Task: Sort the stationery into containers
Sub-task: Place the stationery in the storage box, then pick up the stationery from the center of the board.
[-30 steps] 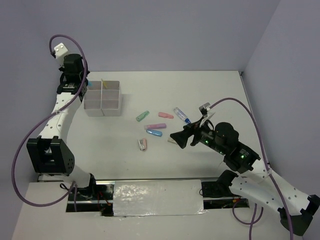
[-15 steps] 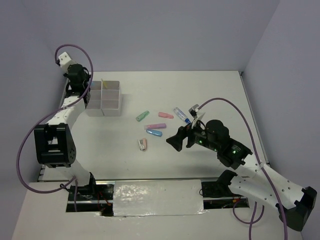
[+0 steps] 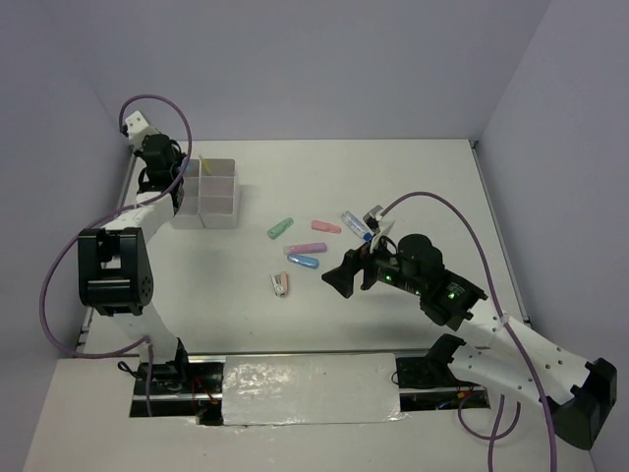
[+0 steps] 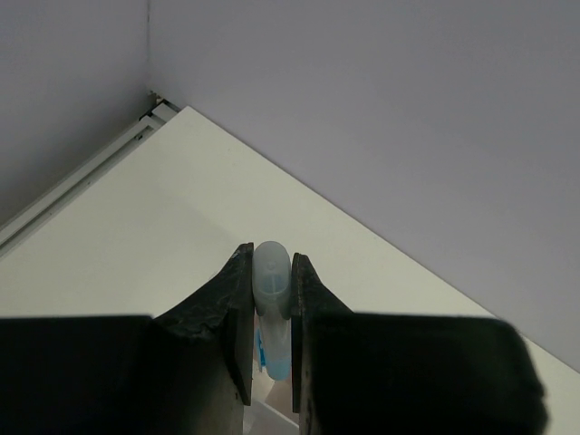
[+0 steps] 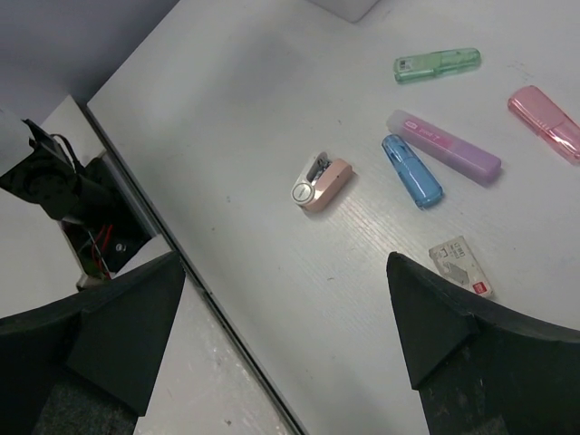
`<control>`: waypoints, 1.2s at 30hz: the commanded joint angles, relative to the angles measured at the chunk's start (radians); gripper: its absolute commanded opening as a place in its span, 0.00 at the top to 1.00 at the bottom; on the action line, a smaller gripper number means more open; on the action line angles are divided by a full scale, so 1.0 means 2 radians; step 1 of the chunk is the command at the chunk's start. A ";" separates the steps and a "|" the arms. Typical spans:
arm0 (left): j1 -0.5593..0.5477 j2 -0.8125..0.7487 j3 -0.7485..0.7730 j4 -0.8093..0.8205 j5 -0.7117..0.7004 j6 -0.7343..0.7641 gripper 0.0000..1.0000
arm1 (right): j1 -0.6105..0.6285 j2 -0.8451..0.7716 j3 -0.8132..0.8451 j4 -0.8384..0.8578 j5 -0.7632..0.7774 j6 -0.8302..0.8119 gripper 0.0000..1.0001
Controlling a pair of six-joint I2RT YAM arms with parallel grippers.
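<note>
Left claw (image 4: 269, 257): closed on a clear stick (image 4: 272, 283) with blue inside. It is pinched across its width, and its rounded end pokes out past the fingertips. The overhead view puts this claw at the left wall of the box (image 3: 201, 218), toward the far side. Cannot tell whether the stick hangs over a compartment or over the wall. The wrist view shows only a sliver of whitish plastic beneath.

Right claw (image 3: 341, 277): jaws spread wide, holding nothing. It hovers above the table (image 3: 432, 187), well to the right of the box and nearer the arms.

Loose stationery, all on the table right of the box and well apart from it:
- green stick (image 5: 437, 64), closest to the box
- purple stick (image 5: 444, 147), with the blue stick (image 5: 412, 170) just beside it
- pink stick (image 5: 546, 116), farther right
- clear pen (image 3: 356, 225), farthest from the box
- small pink piece (image 5: 322, 183) and cream eraser (image 5: 462, 266), nearer the arms

A thin yellowish pen (image 3: 202, 160) leans out at the box's far side.

Risks, as judged:
- Release off-centre: the stick could strike the box rim and tip outside, left of the box near the table edge.
- Lowering with the box barely in the wrist view: the stick or fingers could knock the yellowish pen or shove the light box.
- Right claw coming down this wide: the fingers could straddle the purple and blue sticks together, or scatter one while taking the other.
- The eraser lies close under one finger and could get dragged.
</note>
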 commanded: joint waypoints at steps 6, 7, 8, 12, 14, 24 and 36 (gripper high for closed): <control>0.003 0.008 -0.030 0.066 -0.015 -0.002 0.40 | -0.003 0.012 -0.002 0.046 -0.015 -0.012 0.00; 0.003 0.008 -0.032 0.066 -0.015 -0.001 0.30 | -0.003 0.012 -0.002 0.045 -0.015 -0.013 0.00; 0.003 0.009 -0.030 0.060 -0.017 0.000 0.22 | -0.002 0.010 -0.001 0.043 -0.014 -0.014 0.00; 0.003 -0.007 -0.037 0.056 -0.022 -0.010 0.05 | -0.003 0.014 0.003 0.039 -0.004 -0.014 0.00; 0.000 -0.022 -0.027 0.032 -0.031 -0.032 0.02 | -0.008 0.025 0.014 0.027 0.010 -0.017 0.00; -0.058 -0.179 0.069 -0.313 -0.019 -0.135 0.01 | -0.023 0.220 0.137 -0.029 -0.025 -0.108 0.00; -0.136 -0.493 -0.158 -0.432 0.163 -0.119 0.01 | -0.046 0.492 0.348 -0.179 0.043 -0.339 0.19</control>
